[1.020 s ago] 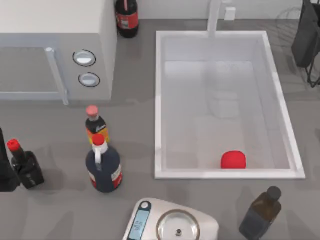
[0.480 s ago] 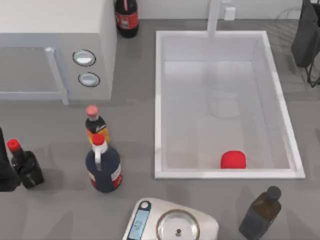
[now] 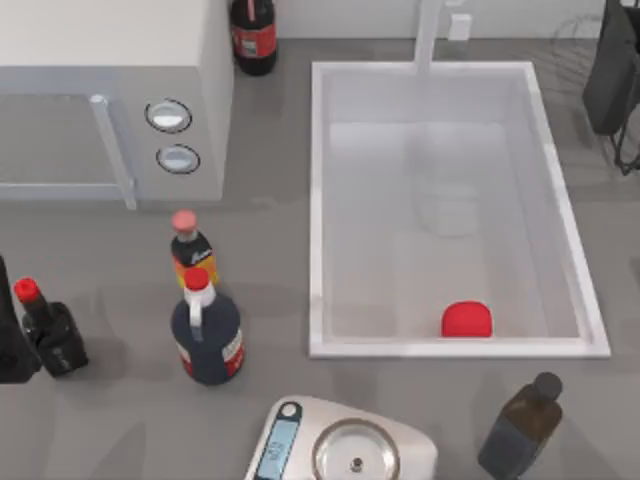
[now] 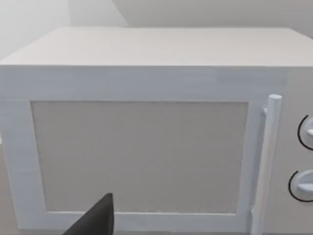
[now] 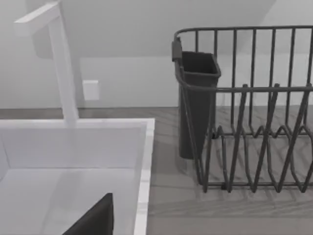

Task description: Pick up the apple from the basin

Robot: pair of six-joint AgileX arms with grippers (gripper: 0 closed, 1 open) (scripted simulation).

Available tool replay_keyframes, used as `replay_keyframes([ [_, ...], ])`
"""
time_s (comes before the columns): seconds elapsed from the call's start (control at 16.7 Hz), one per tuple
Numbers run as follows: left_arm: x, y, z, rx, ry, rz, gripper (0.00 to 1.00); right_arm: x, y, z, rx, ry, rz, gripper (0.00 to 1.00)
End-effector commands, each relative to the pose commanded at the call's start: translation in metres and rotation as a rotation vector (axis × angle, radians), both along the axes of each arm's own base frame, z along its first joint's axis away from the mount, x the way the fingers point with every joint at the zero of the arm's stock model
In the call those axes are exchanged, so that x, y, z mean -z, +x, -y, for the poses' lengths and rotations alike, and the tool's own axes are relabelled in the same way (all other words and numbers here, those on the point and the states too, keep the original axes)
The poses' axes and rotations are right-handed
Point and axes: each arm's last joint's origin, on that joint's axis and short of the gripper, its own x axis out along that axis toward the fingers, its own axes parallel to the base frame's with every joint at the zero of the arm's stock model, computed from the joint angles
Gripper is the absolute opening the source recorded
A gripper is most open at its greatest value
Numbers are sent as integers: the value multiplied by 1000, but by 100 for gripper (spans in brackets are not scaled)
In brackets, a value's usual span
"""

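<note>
The apple (image 3: 467,319) is small, bright red and rounded. It lies on the floor of the white basin (image 3: 316,210), close to the near wall and right of the middle. The white faucet (image 3: 428,35) stands at the basin's far rim. My left arm (image 3: 8,345) is parked at the table's left edge, far from the basin. A dark part of my left gripper (image 4: 95,221) shows in the left wrist view, facing the microwave door. A dark part of my right gripper (image 5: 95,218) shows in front of the basin in the right wrist view, with the faucet (image 5: 61,73) beyond.
A white microwave (image 3: 110,100) fills the back left. Several bottles (image 3: 205,325) stand left of the basin, and one dark bottle (image 3: 520,425) stands at the front right. A kitchen scale (image 3: 345,450) sits in front. A dark dish rack (image 5: 254,122) stands right of the basin.
</note>
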Motion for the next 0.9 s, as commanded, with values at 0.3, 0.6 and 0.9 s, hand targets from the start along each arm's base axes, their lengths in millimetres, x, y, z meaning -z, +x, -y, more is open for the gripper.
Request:
replay_keyframes([
  [0.3, 0, 0, 0, 0, 0, 0, 100, -46, 24, -13, -69, 69, -274, 100],
  [0.6, 0, 0, 0, 0, 0, 0, 100, -77, 91, -46, -112, 106, -684, 100],
  [0.9, 0, 0, 0, 0, 0, 0, 100, -57, 173, -102, -89, 73, -1101, 100],
])
